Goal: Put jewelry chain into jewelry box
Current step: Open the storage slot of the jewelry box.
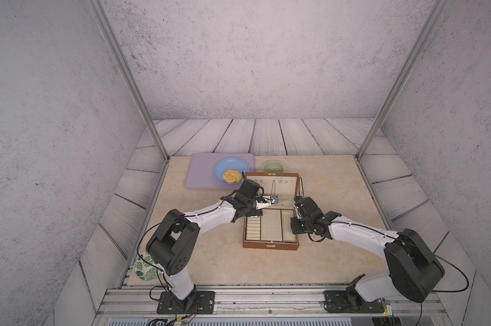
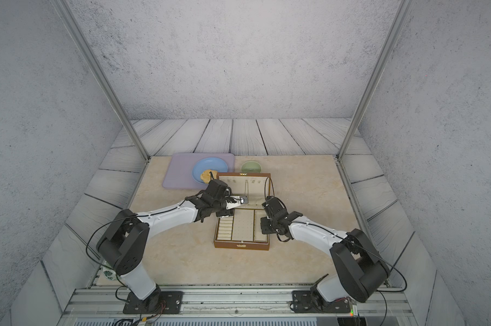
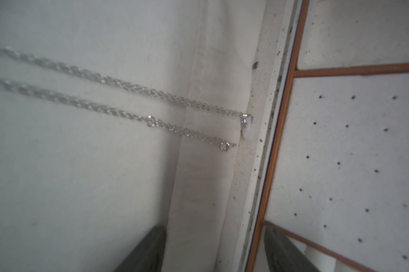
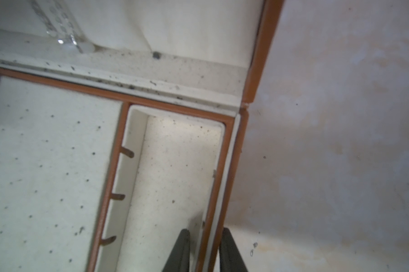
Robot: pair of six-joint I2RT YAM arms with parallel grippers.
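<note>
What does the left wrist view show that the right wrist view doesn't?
Left wrist only: the thin silvery metal chain's ring clasp against the cream lid lining, plus the open left gripper. Right wrist only: the deep cream side compartment, beige marble tabletop, and the right gripper straddling the brown leather-look jewelry box's wall. Both: the chain's pale pendant and the perforated cream panel.

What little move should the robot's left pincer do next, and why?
Probably back the left pincer away. It looks open and empty, and the jewelry chain already hangs down the raised lid of the jewelry box, its pendant at the lid's foot. The right pincer straddles the box's side wall.
</note>
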